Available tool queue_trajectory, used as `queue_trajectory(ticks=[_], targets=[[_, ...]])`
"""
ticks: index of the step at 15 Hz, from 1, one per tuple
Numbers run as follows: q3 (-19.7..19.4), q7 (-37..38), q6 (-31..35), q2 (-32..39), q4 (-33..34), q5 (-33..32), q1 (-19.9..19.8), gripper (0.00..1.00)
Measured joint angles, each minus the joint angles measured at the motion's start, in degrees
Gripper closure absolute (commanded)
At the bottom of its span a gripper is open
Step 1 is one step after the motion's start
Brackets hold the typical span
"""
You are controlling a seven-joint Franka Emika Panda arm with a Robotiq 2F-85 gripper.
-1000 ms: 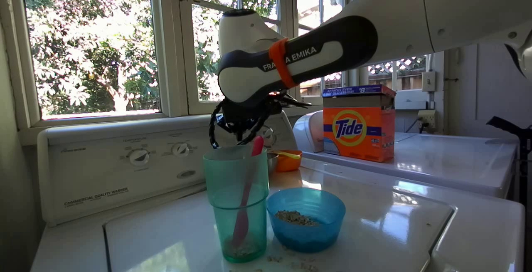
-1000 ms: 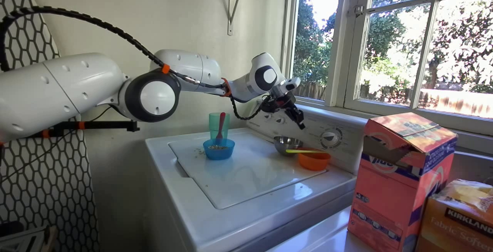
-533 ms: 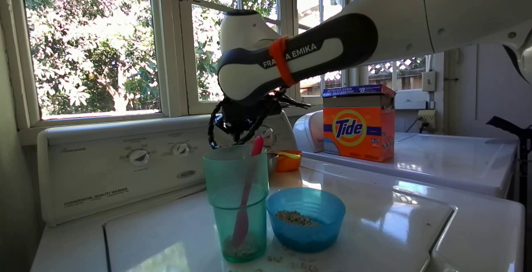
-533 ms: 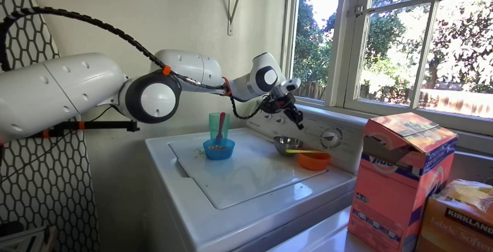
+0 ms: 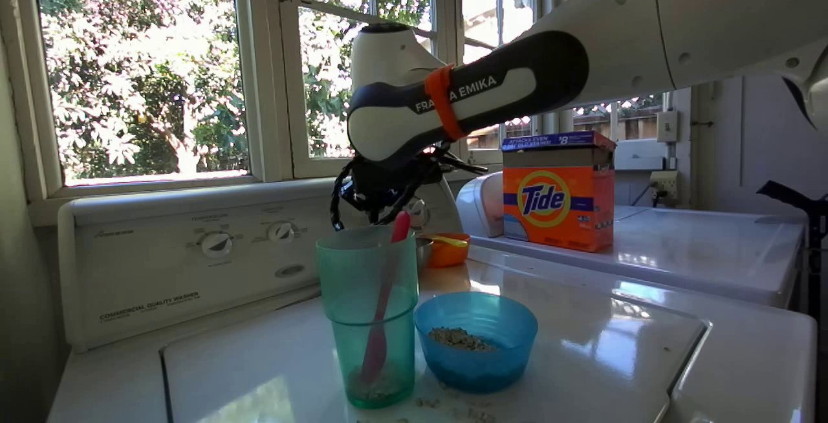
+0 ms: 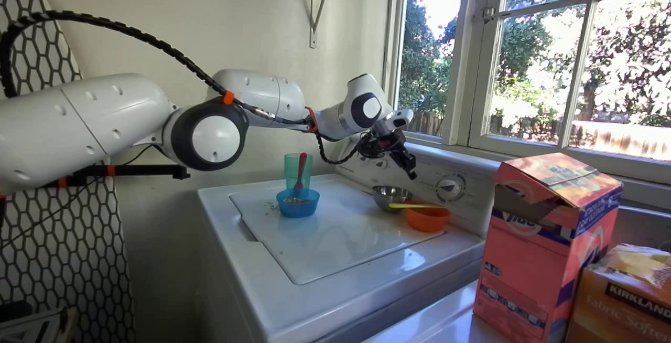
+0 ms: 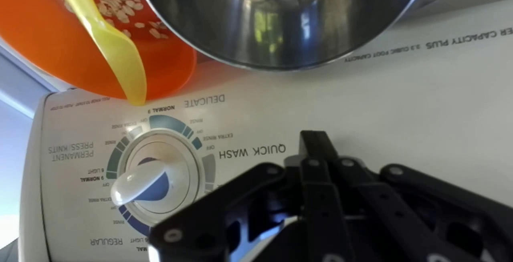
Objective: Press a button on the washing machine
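The white washing machine (image 6: 335, 238) has a cream back panel (image 5: 155, 274). Small white knobs (image 5: 217, 244) sit on it, one of them the large cycle dial (image 6: 450, 188). The dial (image 7: 158, 178) also shows in the wrist view, left of my gripper. My gripper (image 7: 316, 136) is shut with its fingertips together and nothing between them. It points at a plain part of the panel beside the words QUICK WASH. In an exterior view the gripper (image 6: 412, 176) is in front of the panel, left of the dial; I cannot tell if it touches. In another exterior view its fingertips are hidden.
A metal bowl (image 6: 390, 197) and an orange bowl (image 6: 427, 218) with a yellow utensil (image 7: 108, 47) stand close below the gripper. A green cup (image 5: 369, 319) with a red utensil and a blue bowl (image 5: 475, 339) stand on the lid. A Tide box (image 5: 557, 200) stands on the neighbouring appliance.
The arm and gripper have shifted slightly right and down in both exterior views, mostly in the last half second. The bowls, cup and boxes have not moved.
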Motion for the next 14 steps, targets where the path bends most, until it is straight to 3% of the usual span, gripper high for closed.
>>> queue_trajectory(ticks=[5, 14], targets=[[1.9, -2.2, 0.9, 0.5, 0.0, 1.1, -0.9, 1.00], [0.9, -1.3, 2.5, 0.4, 0.1, 0.6, -0.5, 1.00]])
